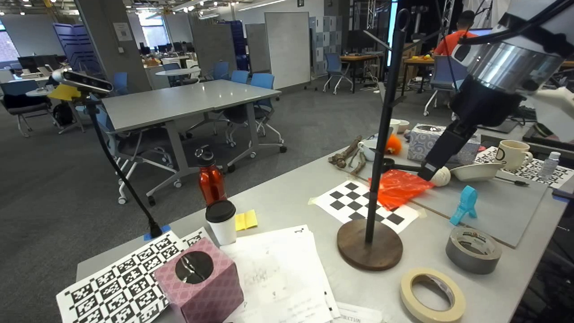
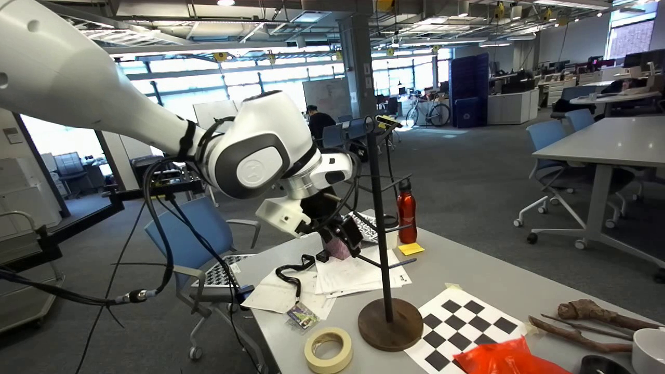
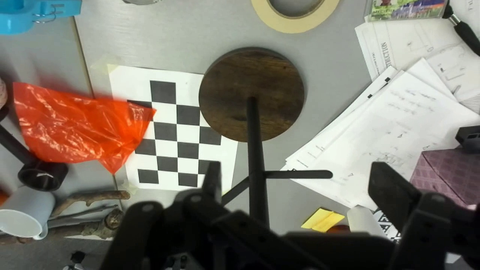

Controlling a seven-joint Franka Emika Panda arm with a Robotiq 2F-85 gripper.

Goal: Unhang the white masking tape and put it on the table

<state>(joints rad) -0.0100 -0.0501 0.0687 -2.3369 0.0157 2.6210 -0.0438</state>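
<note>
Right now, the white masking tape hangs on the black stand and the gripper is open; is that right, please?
Not quite: the white masking tape lies on the table beside the stand, as both exterior views show; the gripper is open.

White glare floods the windows (image 2: pixel 283 78) in an exterior view; reflections streak the orange plastic (image 3: pixel 82 127) in the wrist view, where the dark gripper (image 3: pixel 296 174) looks slightly blurred

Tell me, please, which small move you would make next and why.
I would probably ease the open black pincer away from the black stand with the round brown base: the flat cream ring of masking tape already lies on the pale grey tabletop, and in the wrist view a black peg shows between the empty fingers, so snagging seems possible.
</note>
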